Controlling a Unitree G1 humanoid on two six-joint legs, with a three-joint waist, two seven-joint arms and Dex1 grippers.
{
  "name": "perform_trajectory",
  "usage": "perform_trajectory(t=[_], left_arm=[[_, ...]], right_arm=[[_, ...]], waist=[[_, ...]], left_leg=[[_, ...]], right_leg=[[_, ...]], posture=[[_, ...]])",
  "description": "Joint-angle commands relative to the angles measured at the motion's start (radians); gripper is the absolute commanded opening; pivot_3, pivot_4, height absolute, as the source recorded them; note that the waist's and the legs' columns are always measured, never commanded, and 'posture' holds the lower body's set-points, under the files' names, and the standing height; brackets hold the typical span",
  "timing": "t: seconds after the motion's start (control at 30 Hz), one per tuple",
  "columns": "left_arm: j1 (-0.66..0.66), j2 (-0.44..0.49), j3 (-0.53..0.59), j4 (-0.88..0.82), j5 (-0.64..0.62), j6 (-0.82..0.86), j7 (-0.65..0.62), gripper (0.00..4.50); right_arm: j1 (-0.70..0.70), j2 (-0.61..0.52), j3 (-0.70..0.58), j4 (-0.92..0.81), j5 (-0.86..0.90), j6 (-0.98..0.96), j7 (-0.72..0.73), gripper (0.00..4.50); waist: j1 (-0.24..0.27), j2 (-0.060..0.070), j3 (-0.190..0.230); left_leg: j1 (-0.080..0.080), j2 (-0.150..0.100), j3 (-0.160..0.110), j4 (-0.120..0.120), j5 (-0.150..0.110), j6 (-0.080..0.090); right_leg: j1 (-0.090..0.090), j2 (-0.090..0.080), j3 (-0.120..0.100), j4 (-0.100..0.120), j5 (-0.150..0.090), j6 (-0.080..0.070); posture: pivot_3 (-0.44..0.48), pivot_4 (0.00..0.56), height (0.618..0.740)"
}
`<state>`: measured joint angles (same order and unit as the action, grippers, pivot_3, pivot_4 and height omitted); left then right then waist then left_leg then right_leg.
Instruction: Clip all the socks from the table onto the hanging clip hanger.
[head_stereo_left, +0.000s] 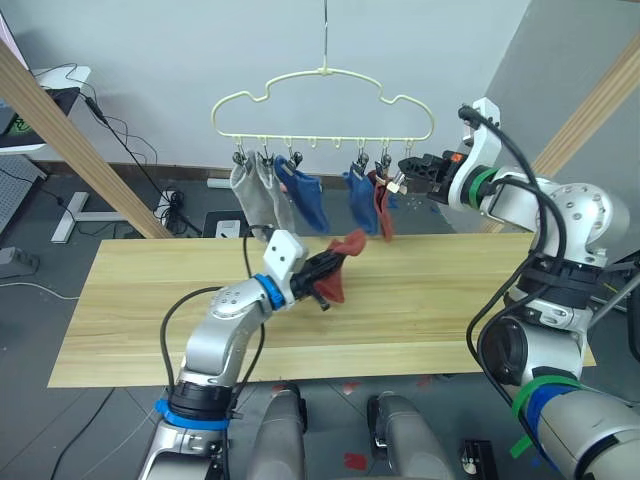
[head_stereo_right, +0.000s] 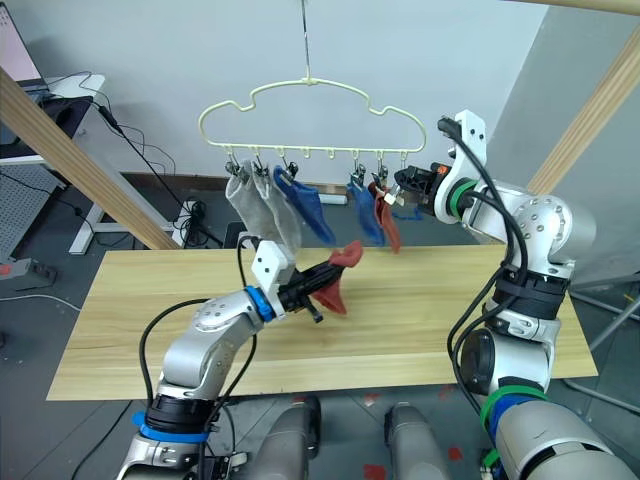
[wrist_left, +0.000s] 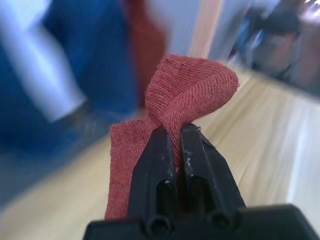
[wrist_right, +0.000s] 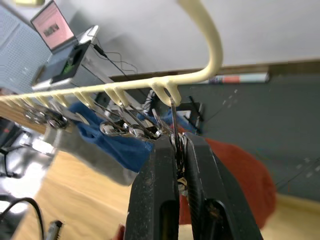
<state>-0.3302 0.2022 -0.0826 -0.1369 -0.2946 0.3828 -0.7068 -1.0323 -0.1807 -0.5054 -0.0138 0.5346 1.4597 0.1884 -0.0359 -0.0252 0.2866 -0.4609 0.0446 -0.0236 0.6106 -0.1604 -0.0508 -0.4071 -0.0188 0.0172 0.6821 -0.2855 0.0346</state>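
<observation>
The pale-yellow clip hanger (head_stereo_left: 325, 75) hangs above the far edge of the table (head_stereo_left: 450, 290). Two grey socks (head_stereo_left: 258, 195), two blue socks (head_stereo_left: 305, 200) and one rust-red sock (head_stereo_left: 385, 212) dangle from its clips. My left gripper (head_stereo_left: 318, 270) is shut on another rust-red sock (head_stereo_left: 342, 258), held a little above the tabletop below the hanger; the wrist view shows the fabric (wrist_left: 192, 87) pinched between the fingers. My right gripper (head_stereo_left: 405, 172) is at the hanger's right end, shut on the outermost metal clip (wrist_right: 173, 122).
Slanted wooden poles stand at the left (head_stereo_left: 70, 135) and the right (head_stereo_left: 590, 110) of the table. Behind on the left floor are a desk (head_stereo_left: 40, 110) and cables (head_stereo_left: 165, 205). A thin hook (head_stereo_left: 325, 30) carries the hanger.
</observation>
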Motion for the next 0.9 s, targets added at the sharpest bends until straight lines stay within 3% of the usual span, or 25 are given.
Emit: perform_trajectory(t=[0.03,0.33,0.9], left_arm=[[-0.025,-0.035,-0.029,-0.023,0.013,-0.081,0.028,0.01],[-0.107,-0.111,-0.084,0.129,0.12,-0.281,0.113,0.01],[-0.187,-0.156,-0.068,0.261,0.137,-0.344,0.177,0.01]], right_arm=[[-0.052,0.018,-0.101,0.015,0.01,0.082,-0.053,0.0],[-0.124,0.083,-0.25,0.039,0.011,0.155,-0.139,0.0],[-0.126,0.083,-0.272,0.055,0.106,0.155,-0.241,0.0]], waist=[[-0.003,0.0,0.0],[-0.004,0.0,0.0],[-0.005,0.0,0.0]], left_leg=[[0.0,0.0,0.0,0.0,0.0,0.0],[-0.001,0.0,0.0,0.0,0.0,0.0],[-0.001,0.0,0.0,0.0,0.0,0.0]], right_leg=[[0.0,0.001,0.0,0.0,0.0,0.0],[0.0,0.001,0.0,-0.001,0.0,0.0],[0.0,0.001,0.0,-0.001,0.0,0.0]], posture=[[-0.125,0.284,0.74],[-0.114,0.285,0.74],[-0.123,0.295,0.74]])
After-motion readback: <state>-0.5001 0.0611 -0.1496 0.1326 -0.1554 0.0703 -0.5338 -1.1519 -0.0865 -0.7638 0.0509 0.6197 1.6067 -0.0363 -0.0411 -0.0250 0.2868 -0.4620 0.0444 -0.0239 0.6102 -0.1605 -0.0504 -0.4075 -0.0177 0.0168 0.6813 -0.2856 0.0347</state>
